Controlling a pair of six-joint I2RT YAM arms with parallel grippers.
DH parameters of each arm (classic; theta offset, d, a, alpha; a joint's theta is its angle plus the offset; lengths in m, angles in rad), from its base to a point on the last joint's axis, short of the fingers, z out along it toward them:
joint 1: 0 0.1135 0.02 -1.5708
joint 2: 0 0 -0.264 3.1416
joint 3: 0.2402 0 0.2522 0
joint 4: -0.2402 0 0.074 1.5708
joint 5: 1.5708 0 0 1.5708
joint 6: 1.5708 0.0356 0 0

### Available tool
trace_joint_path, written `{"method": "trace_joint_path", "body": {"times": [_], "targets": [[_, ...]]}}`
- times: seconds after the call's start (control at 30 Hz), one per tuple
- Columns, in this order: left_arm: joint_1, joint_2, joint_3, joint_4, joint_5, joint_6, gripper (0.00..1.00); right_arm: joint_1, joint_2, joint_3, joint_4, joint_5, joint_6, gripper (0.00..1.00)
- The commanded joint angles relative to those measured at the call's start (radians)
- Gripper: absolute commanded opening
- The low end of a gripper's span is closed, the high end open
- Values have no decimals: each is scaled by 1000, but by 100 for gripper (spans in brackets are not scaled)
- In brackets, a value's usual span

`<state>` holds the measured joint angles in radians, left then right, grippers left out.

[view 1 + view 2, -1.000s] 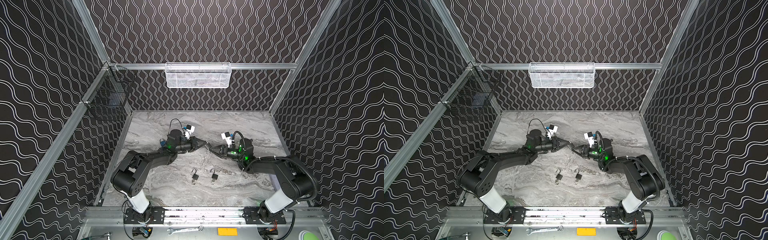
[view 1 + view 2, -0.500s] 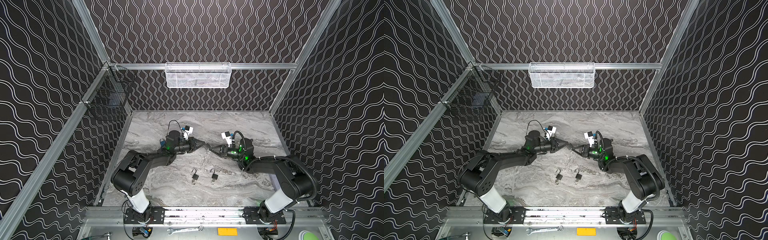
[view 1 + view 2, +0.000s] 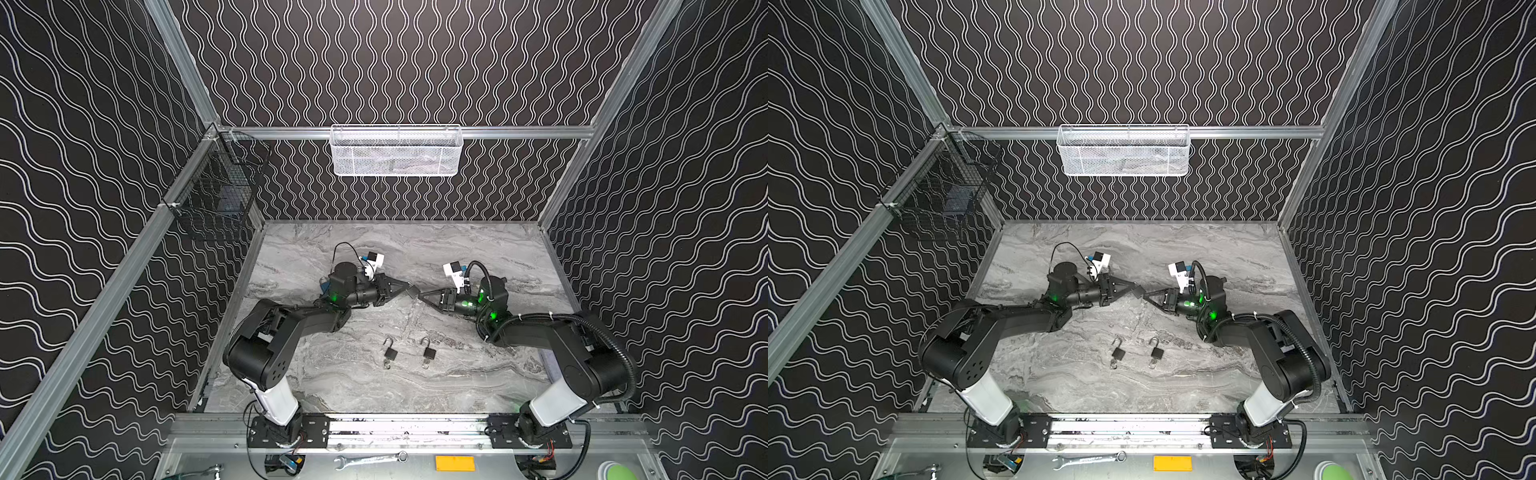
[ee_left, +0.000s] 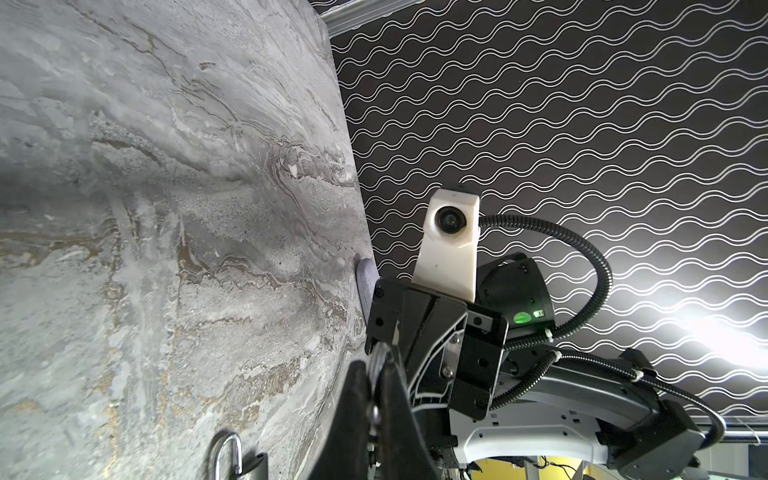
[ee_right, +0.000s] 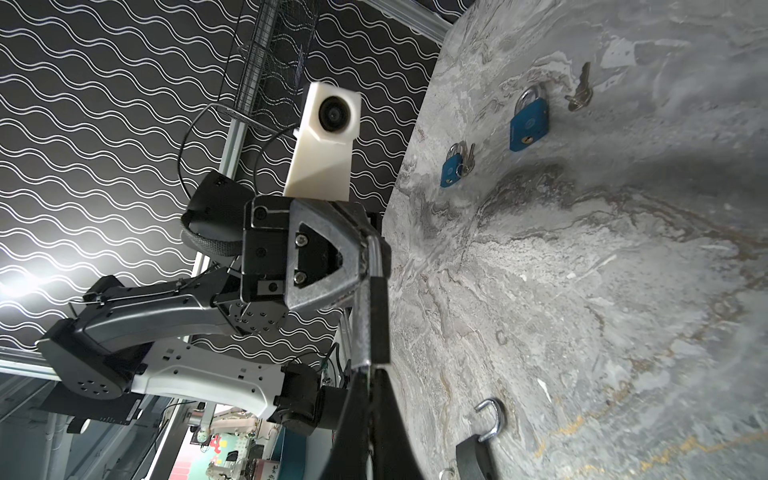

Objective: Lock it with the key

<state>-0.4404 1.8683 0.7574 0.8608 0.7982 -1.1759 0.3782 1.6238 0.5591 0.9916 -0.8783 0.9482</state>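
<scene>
My left gripper (image 3: 407,287) is shut on the silver shackle (image 4: 379,357) of a dark padlock (image 5: 376,320) and holds it in the air over the middle of the table, as both top views show. My right gripper (image 3: 420,296) meets it from the opposite side. Its fingers (image 5: 388,415) are shut at the bottom end of the padlock's body. Only a thin pale sliver of the key shows between them in the right wrist view. In a top view the two gripper tips (image 3: 1136,287) (image 3: 1145,296) nearly touch.
Two black padlocks (image 3: 390,353) (image 3: 429,352) lie open-shackled on the marble table (image 3: 478,374), nearer the front. Two blue padlocks (image 5: 528,122) (image 5: 452,168) and a loose key (image 5: 579,97) lie behind the left arm. A white mesh basket (image 3: 396,151) and a black wire basket (image 3: 216,195) hang on the walls.
My right gripper's jaws have closed at the padlock's bottom end. Both arms have stayed almost where they were.
</scene>
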Motion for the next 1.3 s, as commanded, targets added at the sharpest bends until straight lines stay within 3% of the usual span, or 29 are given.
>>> {"method": "trace_joint_path", "body": {"times": [0.0,0.67,0.83,1.0,1.27], "targets": [[27,4,5,116,-54,-26,0,-2,-5,-1,-94,18,-35,0],[54,59,30,127,-30,-37,0,-25,-19,-25,-98,12,-39,0],[100,95,152,-209,9,107,0,-68,-79,-33,-215,22,-95,0],[109,181,365,-618,-23,320,0,-109,-137,-5,-429,45,-214,0],[115,419,733,-987,-42,504,0,-169,-177,-10,-564,39,-292,0]]}}
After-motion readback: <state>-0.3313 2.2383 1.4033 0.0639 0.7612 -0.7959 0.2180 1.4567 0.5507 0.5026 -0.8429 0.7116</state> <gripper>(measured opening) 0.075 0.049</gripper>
